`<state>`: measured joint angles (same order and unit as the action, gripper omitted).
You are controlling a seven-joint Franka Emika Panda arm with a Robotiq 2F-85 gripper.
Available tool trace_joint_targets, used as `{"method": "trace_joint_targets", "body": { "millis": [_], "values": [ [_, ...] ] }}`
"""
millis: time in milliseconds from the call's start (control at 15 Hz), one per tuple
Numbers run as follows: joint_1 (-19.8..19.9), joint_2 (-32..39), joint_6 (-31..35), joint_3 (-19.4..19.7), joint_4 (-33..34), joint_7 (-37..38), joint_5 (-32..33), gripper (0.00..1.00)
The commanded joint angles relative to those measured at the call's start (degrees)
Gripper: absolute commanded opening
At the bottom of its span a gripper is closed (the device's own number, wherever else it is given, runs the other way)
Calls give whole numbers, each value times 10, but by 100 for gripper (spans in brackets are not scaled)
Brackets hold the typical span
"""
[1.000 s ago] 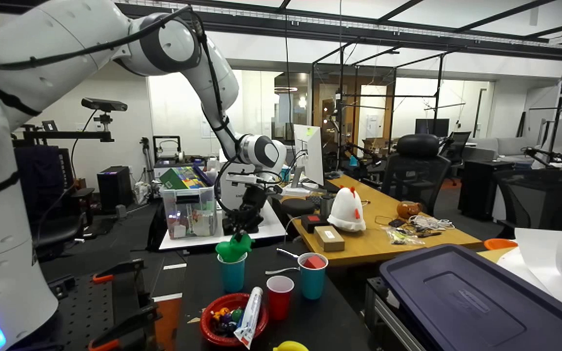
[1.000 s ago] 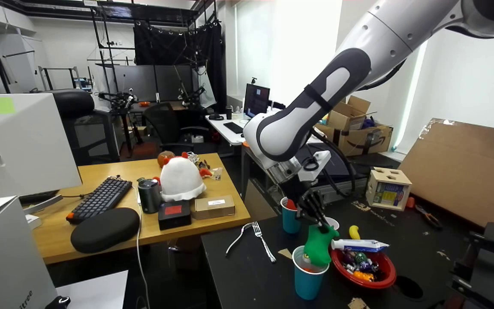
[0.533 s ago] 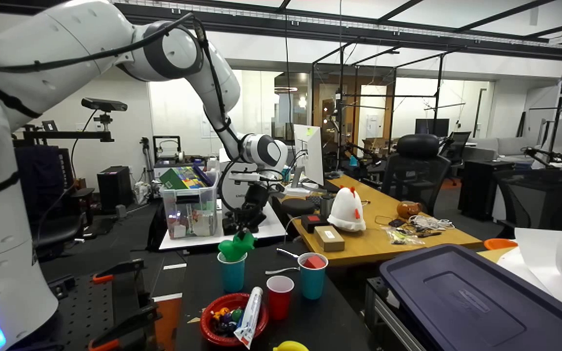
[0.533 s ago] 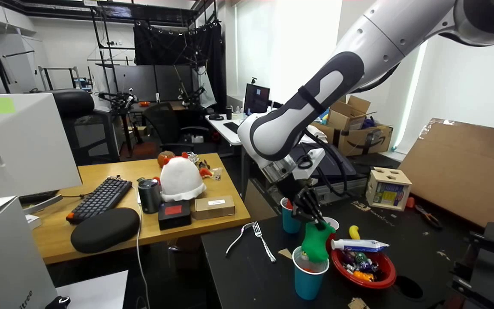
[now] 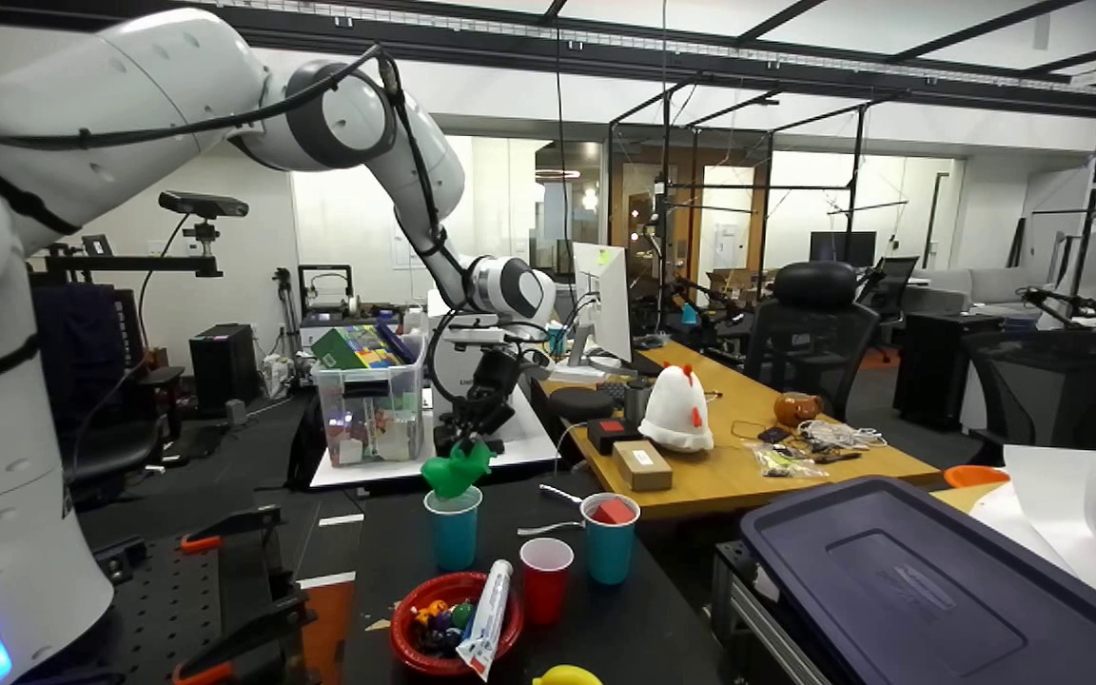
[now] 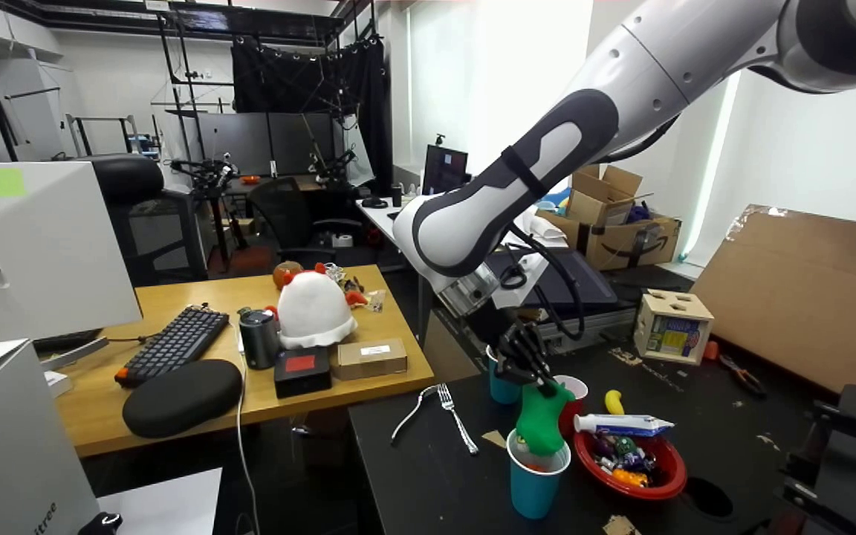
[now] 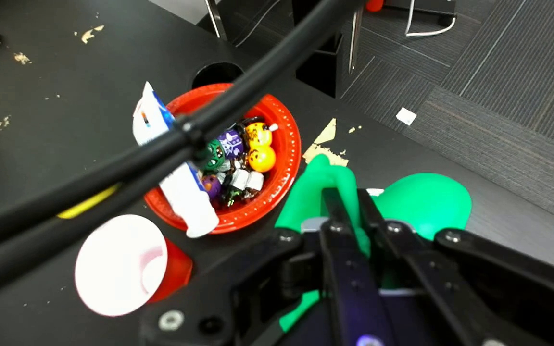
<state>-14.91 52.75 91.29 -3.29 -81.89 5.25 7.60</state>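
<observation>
My gripper (image 7: 350, 204) is shut on a glossy green rubbery object (image 7: 423, 202); a thin part of it sits pinched between the black fingertips. The green object (image 5: 456, 470) hangs tilted from the gripper (image 5: 468, 445) at the rim of a teal cup (image 5: 453, 538). In an exterior view the green object (image 6: 542, 422) overlaps the mouth of the teal cup (image 6: 534, 487), and something orange-red shows inside the cup. I cannot tell whether the object touches the rim. In the wrist view the cup is mostly hidden behind the fingers and the green object.
A red cup (image 5: 545, 582) and a red bowl (image 5: 402, 623) of small toys and wrapped pieces stand close by. A white-blue tube (image 5: 487, 614) lies across the bowl. A second teal cup (image 5: 610, 550) holds a red block (image 5: 613, 512). A fork (image 6: 458, 420) and a yellow banana-shaped thing (image 6: 614, 402) lie nearby.
The arm's forearm has lowered, and the gripper with the green object has shifted slightly: upward in an exterior view, leftward in an exterior view. The cups, bowl and tube have not moved.
</observation>
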Motion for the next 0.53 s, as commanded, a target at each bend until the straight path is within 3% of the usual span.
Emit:
{"method": "trace_joint_targets", "body": {
  "millis": [0, 467],
  "values": [
    [-7, 20, -55, 2, 40, 21, 3, 2],
    [-17, 48, -103, 6, 78, 43, 8, 2]
  ]
}}
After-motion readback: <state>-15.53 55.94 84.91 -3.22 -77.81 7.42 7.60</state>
